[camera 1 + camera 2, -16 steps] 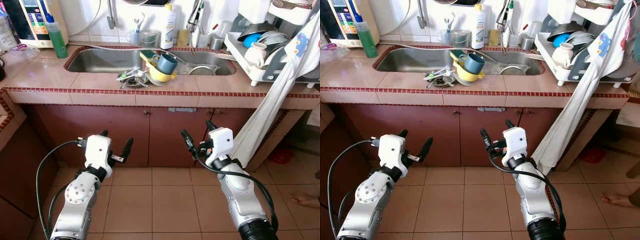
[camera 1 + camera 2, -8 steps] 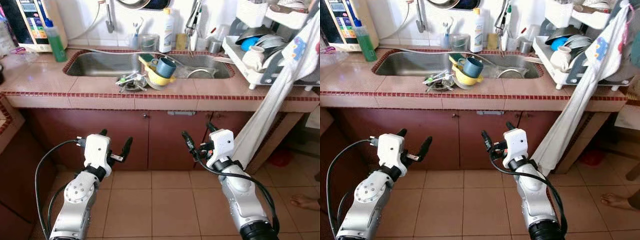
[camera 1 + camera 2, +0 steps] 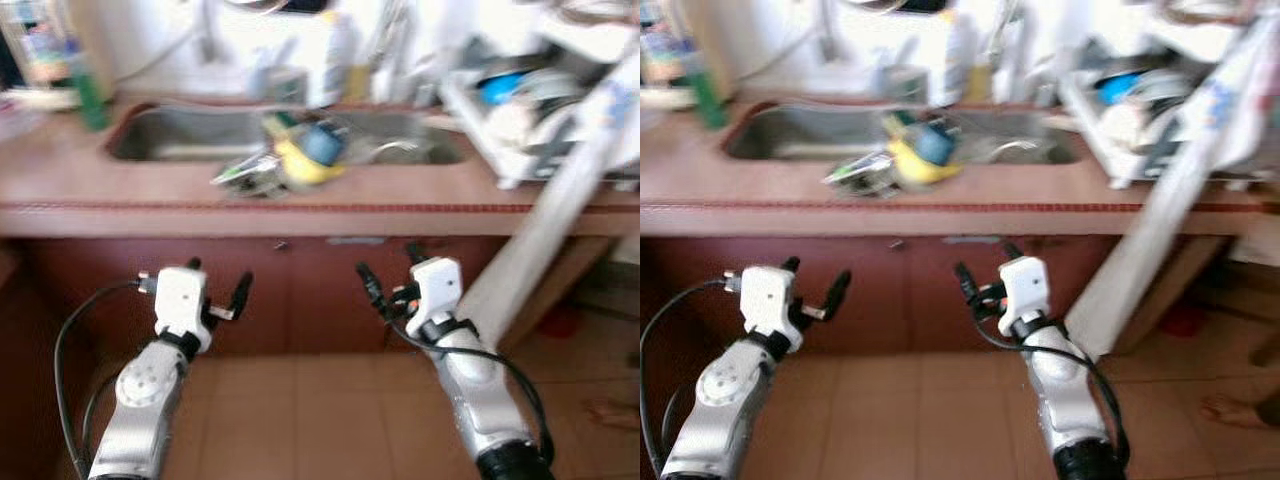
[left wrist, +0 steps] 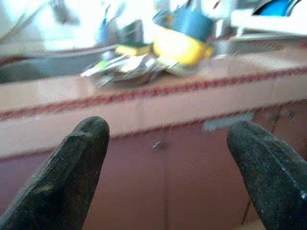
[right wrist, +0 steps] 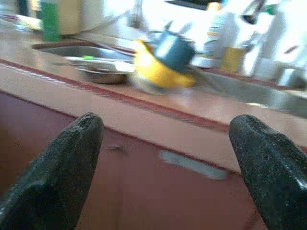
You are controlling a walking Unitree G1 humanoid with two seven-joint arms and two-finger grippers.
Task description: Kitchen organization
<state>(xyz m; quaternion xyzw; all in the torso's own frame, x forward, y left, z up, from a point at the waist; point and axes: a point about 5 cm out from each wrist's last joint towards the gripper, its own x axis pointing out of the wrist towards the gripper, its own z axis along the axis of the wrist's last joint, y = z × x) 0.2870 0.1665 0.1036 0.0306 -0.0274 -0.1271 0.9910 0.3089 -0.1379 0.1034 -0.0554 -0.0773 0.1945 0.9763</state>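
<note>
left gripper (image 3: 213, 290) and right gripper (image 3: 388, 280), fingers spread and empty, held low facing the counter (image 3: 150, 190), ready for stacked dishes (image 3: 300, 155).

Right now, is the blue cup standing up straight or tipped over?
Tipped. The blue cup leans on its side in the yellow bowl at the sink's edge, mouth facing sideways.

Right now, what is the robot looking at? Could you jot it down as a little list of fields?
Place: kitchen counter with a steel sink, brown cabinets below
Dishes: blue cup in a yellow bowl at the sink's front edge
Other items: green bottle at the back left, dish rack on the right
Left gripper: open, low before the cabinets
Right gripper: open, low before the cabinets
Picture: blurred
</note>
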